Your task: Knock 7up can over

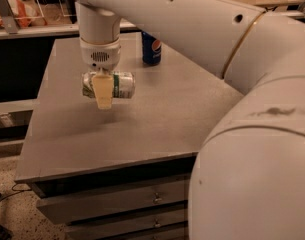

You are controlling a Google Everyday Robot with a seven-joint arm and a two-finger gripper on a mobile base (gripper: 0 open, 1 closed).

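- While it hangs over the left half of the bench [162, 116], the gripper [104, 97] has its fingers closed around the 7up can [123, 85].
- That can lies sideways in the grasp, clear of the benchtop.
- A blue Pepsi can [151, 49] stands upright farther back, well apart.

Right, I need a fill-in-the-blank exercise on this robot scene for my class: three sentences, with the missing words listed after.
1. The gripper, over the left part of the table, grips the 7up can, which is turned on its ____.
2. The blue can standing upright at the back of the table carries the brand name ____.
3. The band round the 7up can is coloured ____.

Missing words: side; Pepsi; green.
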